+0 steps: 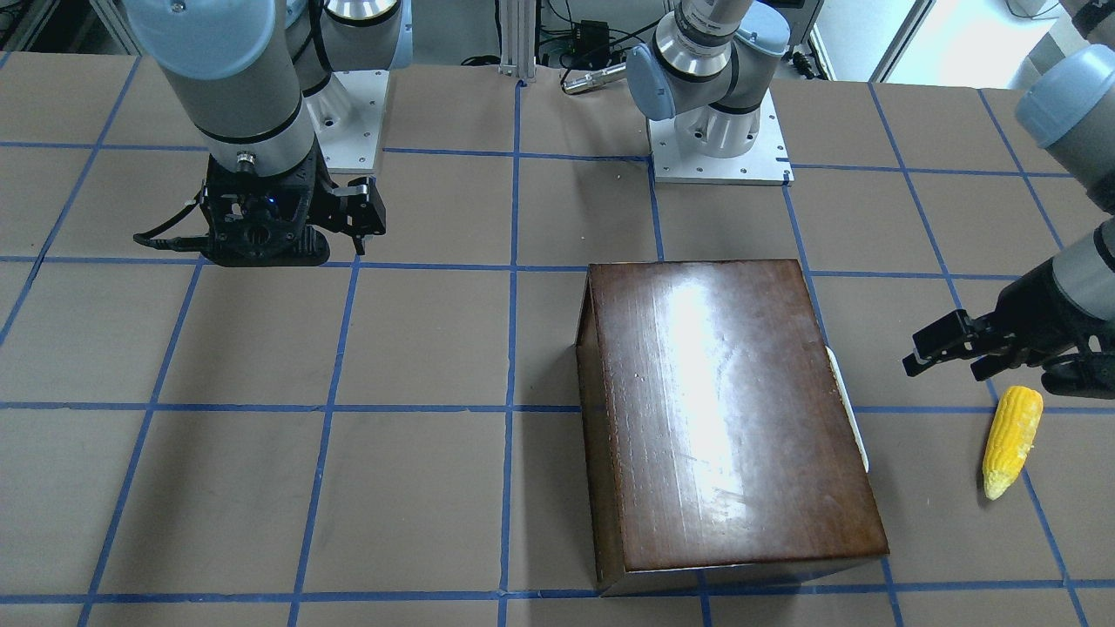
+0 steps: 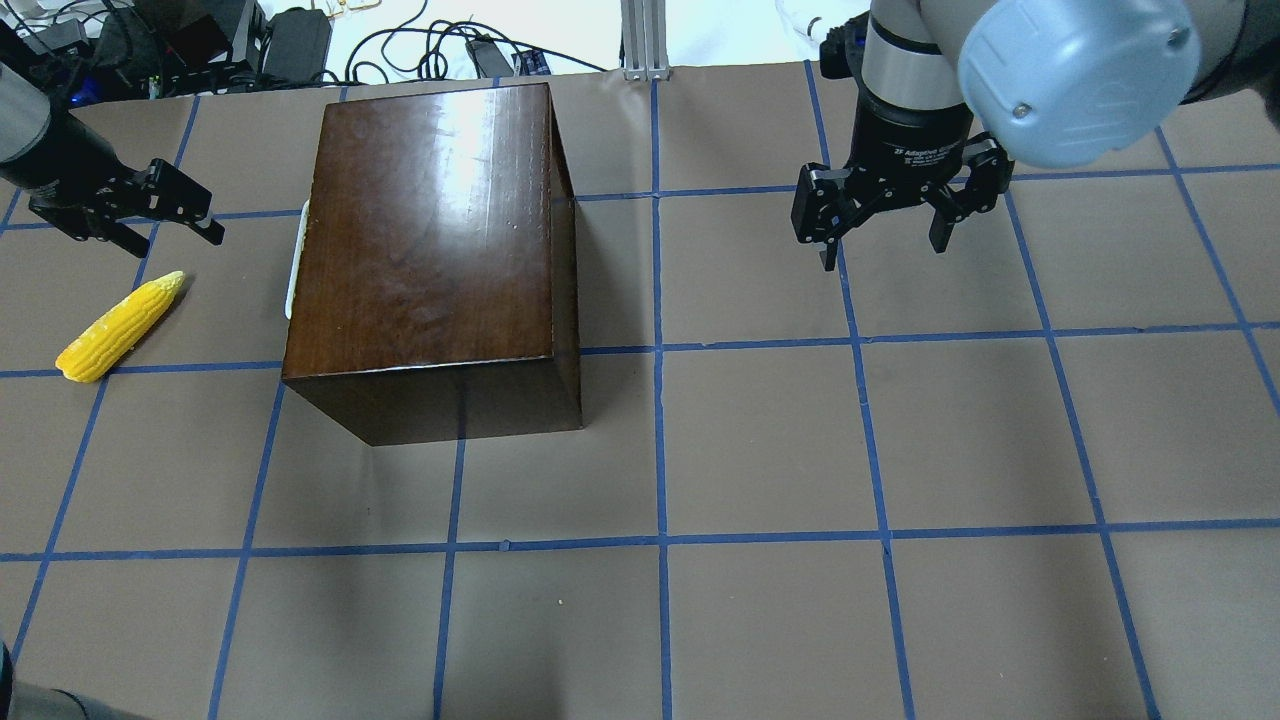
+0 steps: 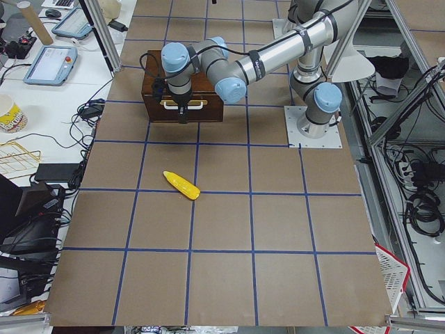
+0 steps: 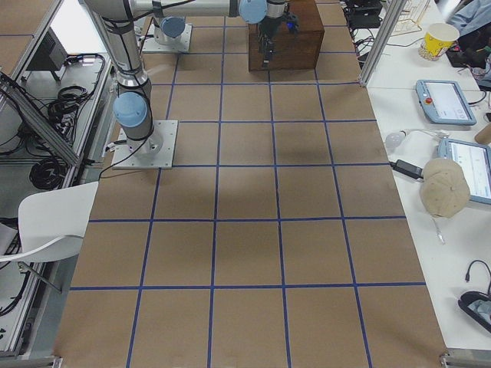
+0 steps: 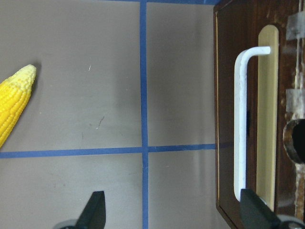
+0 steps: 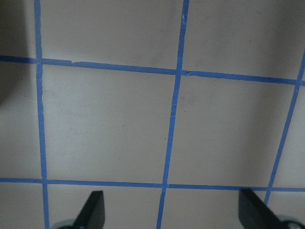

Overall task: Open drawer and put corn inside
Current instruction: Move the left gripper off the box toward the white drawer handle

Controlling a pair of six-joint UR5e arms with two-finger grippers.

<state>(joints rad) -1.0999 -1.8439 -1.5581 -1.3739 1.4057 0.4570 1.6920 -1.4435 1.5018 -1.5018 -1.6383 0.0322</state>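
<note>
The glossy dark-brown wooden box (image 2: 430, 230) stands left of the table's middle. Its drawer is shut; the dark front panel (image 5: 228, 119) with a white handle (image 5: 240, 124) faces the robot's left. The handle also shows at the box's edge in the overhead view (image 2: 294, 262). The yellow corn (image 2: 120, 325) lies flat on the table, left of the box, apart from it. My left gripper (image 2: 175, 225) is open and empty, hovering between the corn and the drawer front; in its wrist view (image 5: 172, 212) the corn (image 5: 12, 102) is at the left. My right gripper (image 2: 882, 250) is open and empty, above bare table right of the box.
The table is brown paper with a blue tape grid (image 2: 660, 345). The arm bases stand at the robot's side of the table (image 1: 719, 157). Cables and gear (image 2: 250, 40) lie beyond the far edge. The right wrist view shows only taped table surface (image 6: 171, 124).
</note>
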